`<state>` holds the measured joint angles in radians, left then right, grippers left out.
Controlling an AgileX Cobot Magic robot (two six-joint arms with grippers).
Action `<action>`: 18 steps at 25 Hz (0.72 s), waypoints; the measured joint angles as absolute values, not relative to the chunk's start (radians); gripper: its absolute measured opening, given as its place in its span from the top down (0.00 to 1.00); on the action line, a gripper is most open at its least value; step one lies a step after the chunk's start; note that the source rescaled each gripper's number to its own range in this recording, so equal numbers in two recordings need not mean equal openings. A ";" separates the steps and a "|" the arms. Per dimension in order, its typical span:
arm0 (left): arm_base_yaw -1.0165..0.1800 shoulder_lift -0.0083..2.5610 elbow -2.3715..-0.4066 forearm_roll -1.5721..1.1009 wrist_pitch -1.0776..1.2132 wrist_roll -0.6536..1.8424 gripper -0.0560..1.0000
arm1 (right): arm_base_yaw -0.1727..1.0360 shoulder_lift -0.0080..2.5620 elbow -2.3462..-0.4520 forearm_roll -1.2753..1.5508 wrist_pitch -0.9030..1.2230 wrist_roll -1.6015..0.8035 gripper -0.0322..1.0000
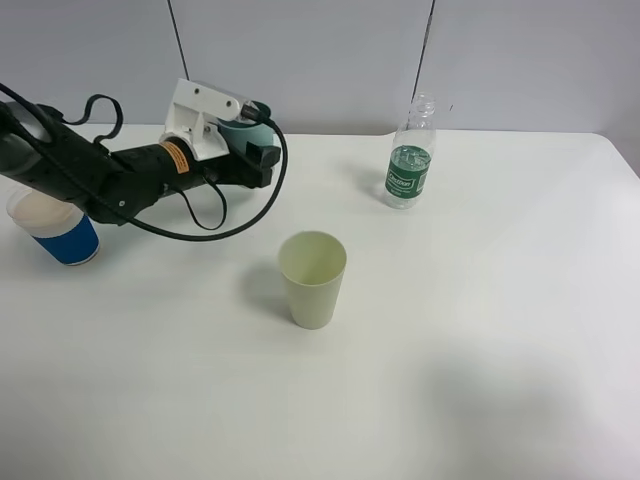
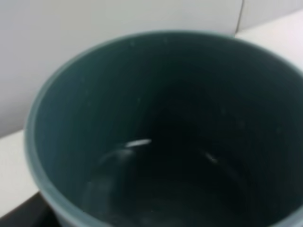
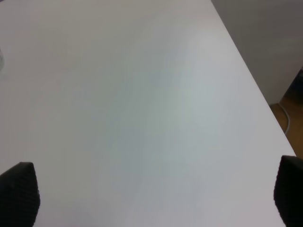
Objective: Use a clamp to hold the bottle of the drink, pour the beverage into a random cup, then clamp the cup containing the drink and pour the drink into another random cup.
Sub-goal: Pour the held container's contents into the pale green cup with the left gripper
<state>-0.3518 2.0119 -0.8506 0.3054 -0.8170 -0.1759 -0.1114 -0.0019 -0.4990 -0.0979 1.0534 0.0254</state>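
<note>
Three cups and one bottle: counted that much on or over the tabletop (image 1: 480,330). Found the left pincer (image 1: 258,152) closed on the teal cup (image 1: 240,132), far back on the left side, near the wall (image 1: 300,50); could not tell whether lifted or resting. Looked down into it through the left wrist view and saw a dark interior with faint glints low down, judged to be a little drink. Saw the right pincer (image 3: 154,196) only in its own wrist view: spread wide, holding nothing, over bare tabletop near an edge. Placed the blue cup (image 1: 60,230) at the far left, partly under the left arm (image 1: 100,180), well apart from the teal cup; the pale cup (image 1: 312,278) in the middle; the bottle (image 1: 410,160) upright and uncapped at the back, right of centre, fill level unclear.

Judged the teal cup light, thin-walled and somewhat springy, smooth enough to slip under a weak hold, liable to go oval under a hard one. Reckoned mid-wall or slightly above the best place to hold, clear of the rim, for a clean pour. Expected little shift from so small a load of liquid. Advised a slow tilt over the blue cup, itself light and easily knocked by the arm.
</note>
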 joint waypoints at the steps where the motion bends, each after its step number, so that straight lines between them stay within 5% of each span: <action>1: -0.352 1.985 -0.837 0.305 -0.807 -0.176 0.94 | -0.111 -0.002 -0.499 -0.098 1.053 0.025 0.00; 18: -0.352 1.548 -0.679 0.188 -0.542 -0.074 0.94 | -0.111 -0.002 -0.499 -0.098 1.053 0.025 0.00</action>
